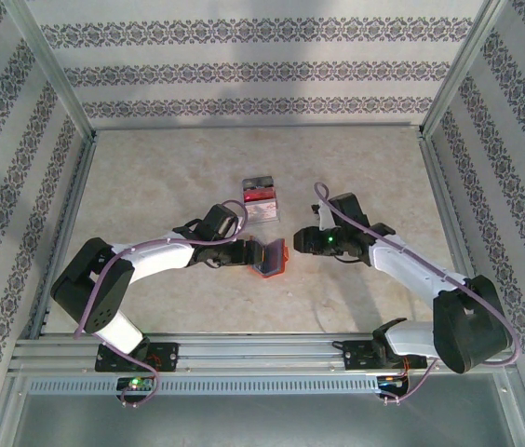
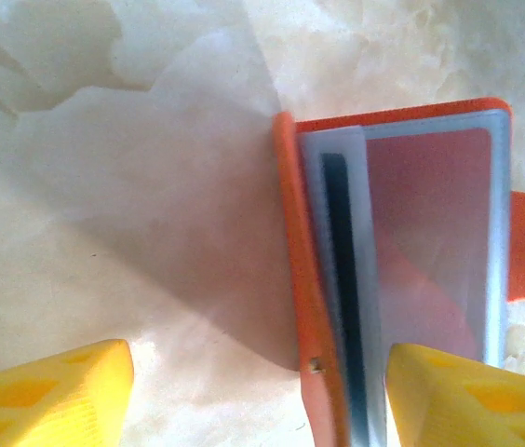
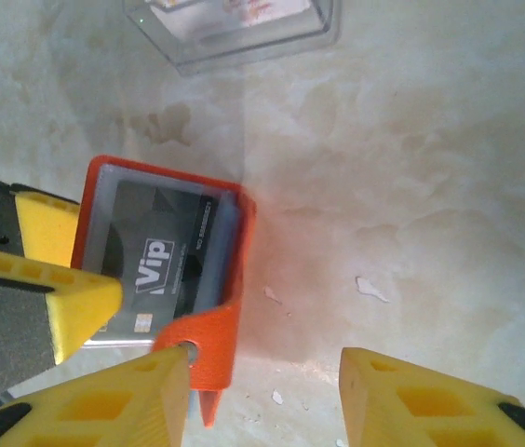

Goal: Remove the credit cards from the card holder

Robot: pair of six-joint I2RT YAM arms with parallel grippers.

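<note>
We are seeing the card holder (image 2: 411,251) running off the bottom edge, and the clear tray (image 3: 244,48) getting cut by the top edge.

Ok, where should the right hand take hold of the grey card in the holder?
I'd pinch the grey card at its near edge, the one closest to the right hand, coming in low from that side. It sits in the open holder, so only an edge can be pinched. The orange tab crosses that edge; go beside it.
</note>
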